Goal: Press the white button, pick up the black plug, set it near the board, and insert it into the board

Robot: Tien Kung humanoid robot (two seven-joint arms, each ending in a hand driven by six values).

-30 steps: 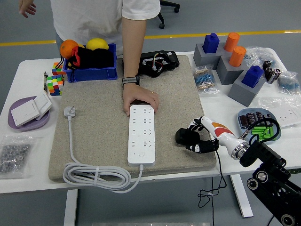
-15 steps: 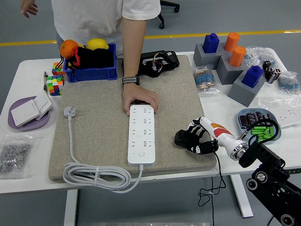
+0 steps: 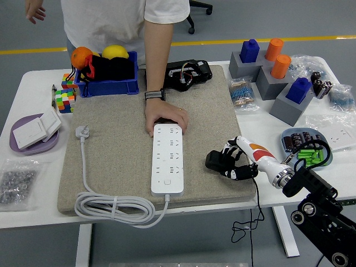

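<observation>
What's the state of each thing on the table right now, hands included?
Right hand: shut on the black plug, over the mat's right side.
Black plug: held, not inserted, right of the strip.
Power strip: flat on the mat, sockets empty.
Person's hand: pressing on the strip's far end.
White plug: unplugged, lying on the mat.
White cord: coiled at the near edge.
</observation>
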